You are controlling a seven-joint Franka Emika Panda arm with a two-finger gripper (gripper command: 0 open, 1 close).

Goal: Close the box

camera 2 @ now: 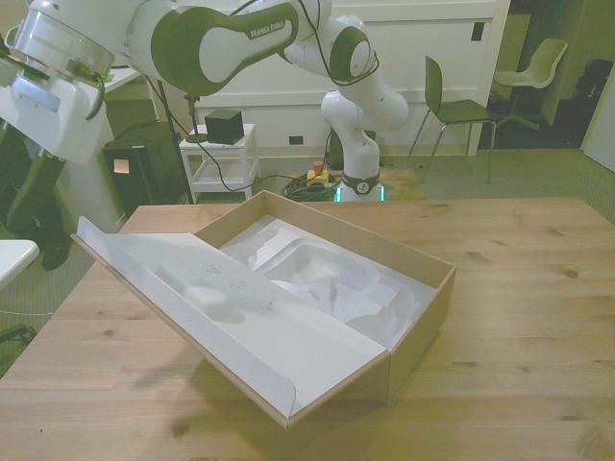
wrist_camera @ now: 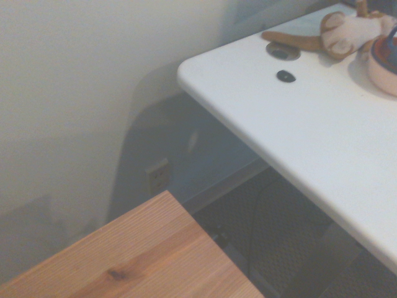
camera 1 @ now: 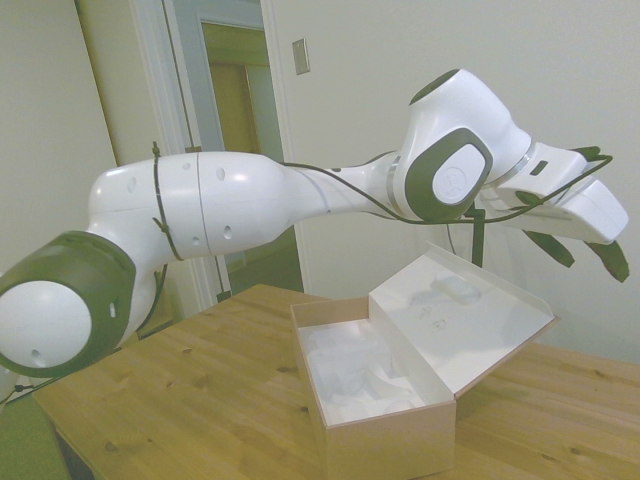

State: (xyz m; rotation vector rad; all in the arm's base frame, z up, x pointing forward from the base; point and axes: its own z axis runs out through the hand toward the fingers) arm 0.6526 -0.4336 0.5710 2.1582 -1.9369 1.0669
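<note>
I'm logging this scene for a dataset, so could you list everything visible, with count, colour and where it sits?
box: one, tan-brown outside, white moulded lining, on the wooden table, open
lid: one, white inner face, hinged, tilted out toward the front view's left
wooden table: one, light pine, under the box
white table: one, beside the wooden table, carrying a plush toy
chairs: two, dark and pale, far background
white cart: one, behind the table, a black cube on top
arm: one, white
hand: one, dark fingers spread, above and beyond the lid, touching nothing
</note>
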